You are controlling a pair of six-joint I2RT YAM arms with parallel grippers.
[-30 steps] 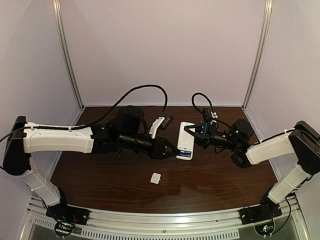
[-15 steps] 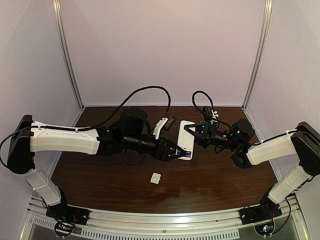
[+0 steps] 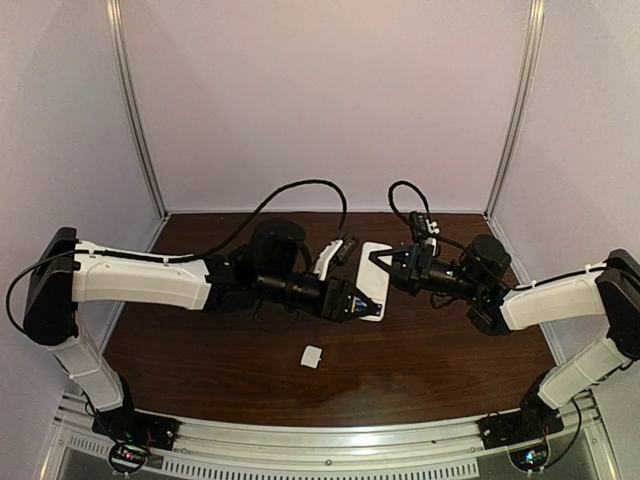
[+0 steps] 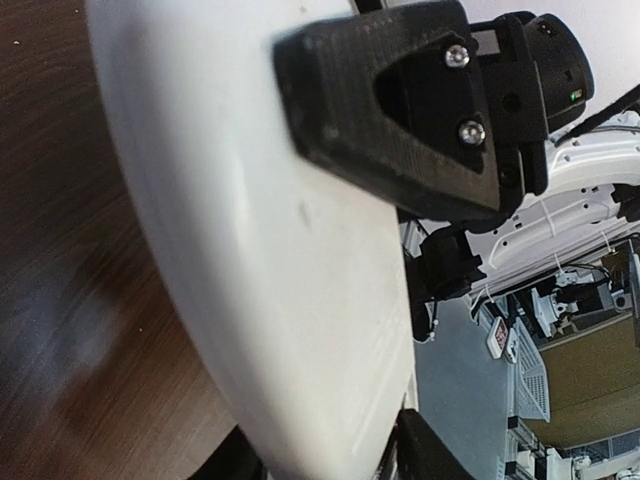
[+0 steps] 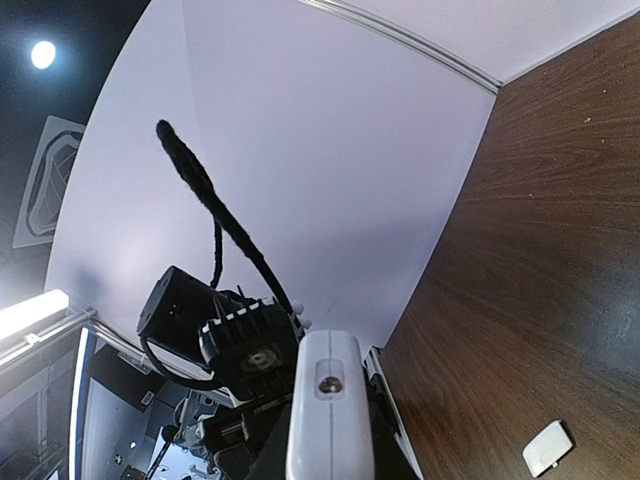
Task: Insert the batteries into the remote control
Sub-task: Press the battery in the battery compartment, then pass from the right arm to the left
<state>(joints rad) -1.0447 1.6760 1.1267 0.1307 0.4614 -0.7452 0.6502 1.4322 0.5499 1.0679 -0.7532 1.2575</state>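
The white remote control (image 3: pixel 372 272) is held back up in the air above the table's middle. My right gripper (image 3: pixel 384 262) is shut on its far end. In the right wrist view that end (image 5: pixel 326 420) stands between my fingers. My left gripper (image 3: pixel 366 304) is at the remote's near end, over the battery bay. A bit of blue battery (image 3: pixel 375 309) shows there. In the left wrist view the remote's back (image 4: pixel 270 260) fills the frame, the right gripper's black finger (image 4: pixel 400 110) lies on it, and my own fingertips are mostly cut off at the bottom. The second battery is hidden.
A small white square cover piece (image 3: pixel 312 356) lies on the dark wood table (image 3: pixel 200 350) in front of the arms. It also shows in the right wrist view (image 5: pixel 549 448). Pale walls with metal corner posts (image 3: pixel 135 110) close the back and sides.
My left gripper has moved right, from beside the remote's left edge to over its near end. The right gripper still holds the remote's far end.
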